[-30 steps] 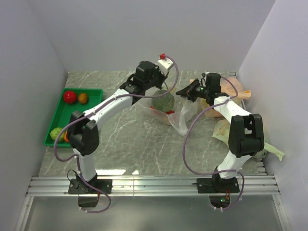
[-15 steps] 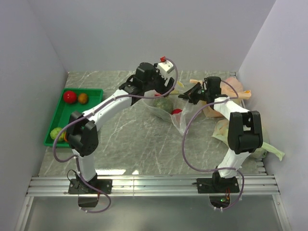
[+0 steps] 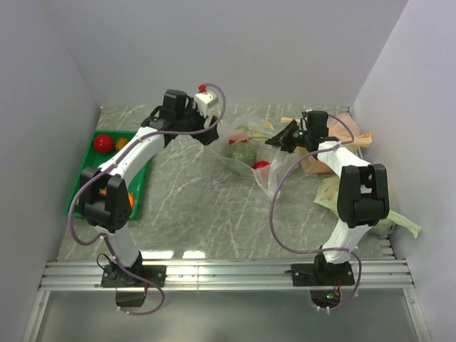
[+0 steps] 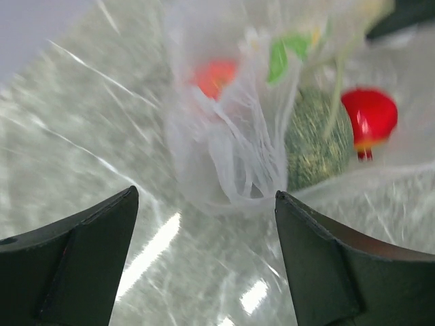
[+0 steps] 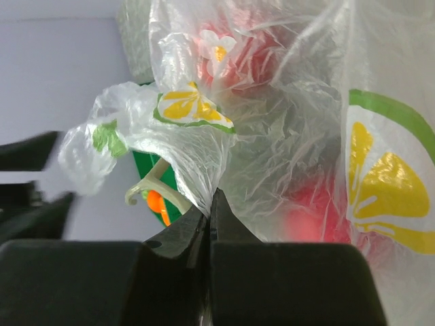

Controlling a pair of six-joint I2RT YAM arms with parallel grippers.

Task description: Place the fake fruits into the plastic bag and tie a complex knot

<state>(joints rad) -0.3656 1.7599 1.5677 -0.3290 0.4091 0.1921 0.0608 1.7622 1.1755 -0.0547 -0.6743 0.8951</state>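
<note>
The clear plastic bag [image 3: 249, 137] lies at the middle back of the table, with yellow-green prints [image 5: 192, 109]. Inside it are a dull green round piece [image 3: 242, 152] [image 4: 316, 139] and a red ball [image 3: 261, 165] [image 4: 369, 115]. Another red fruit [image 4: 214, 75] shows blurred through the plastic. My right gripper [image 3: 275, 141] [image 5: 209, 204] is shut on a bunched edge of the bag. Left of the bag, my left gripper [image 3: 212, 135] [image 4: 206, 197] stands open and empty, facing a loose handle loop [image 4: 238, 163]. A red ball [image 3: 103, 142] and an orange ball [image 3: 122, 143] sit in the tray.
A green tray [image 3: 141, 187] lies at the left wall, partly under my left arm. An orange-tinted bag [image 3: 342, 135] and a pale green bag [image 3: 402, 222] lie at the right wall, behind and beside my right arm.
My left gripper has opened and drawn back to the left, away from the bag. The bag has settled lower on the table. The right gripper has stayed shut on the bag's edge.
</note>
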